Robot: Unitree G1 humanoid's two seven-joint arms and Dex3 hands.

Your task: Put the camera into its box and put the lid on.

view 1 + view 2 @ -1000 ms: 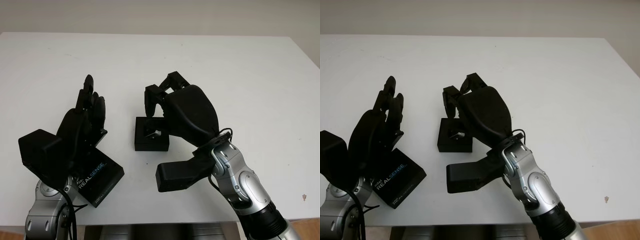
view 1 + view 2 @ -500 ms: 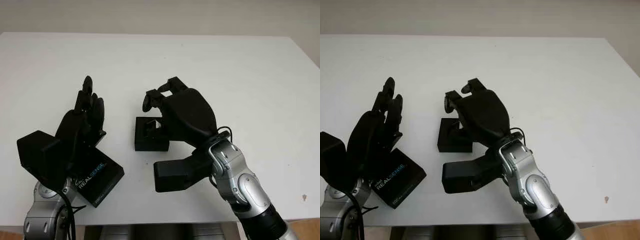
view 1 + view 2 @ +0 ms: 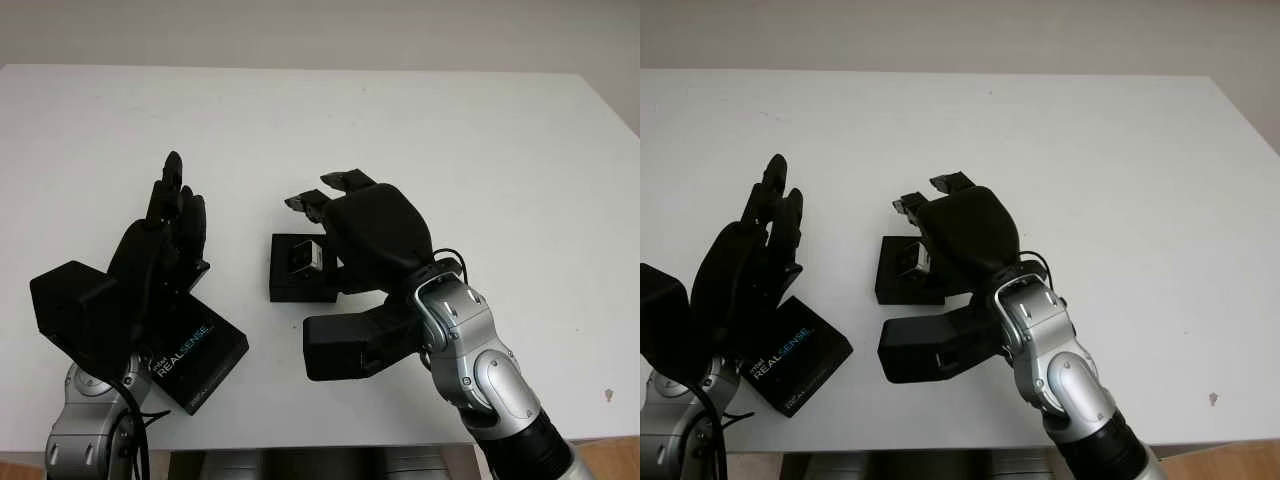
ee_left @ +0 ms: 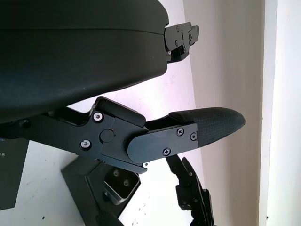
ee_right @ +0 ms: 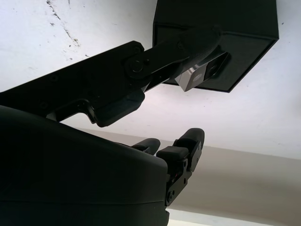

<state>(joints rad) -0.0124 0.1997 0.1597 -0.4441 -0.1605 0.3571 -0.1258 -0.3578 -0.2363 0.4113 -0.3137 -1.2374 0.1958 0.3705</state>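
Observation:
A small black box stands open at the table's middle. The silver-faced camera lies tilted inside it. My right hand hovers just over the box's near right side, open, with its fingers above the camera. In the right wrist view the thumb crosses in front of the camera in the box. The black lid, printed REALSENSE, lies at the near left. My left hand is open above the lid's far end.
The white table stretches wide to the right and back. Its front edge runs on the near side of the lid, under my forearms. The left wrist view catches the box and the right hand's fingers.
My right hand's fingers have uncurled above the camera, which still sits in the box. The hand has drawn slightly back toward me. The left hand stays put.

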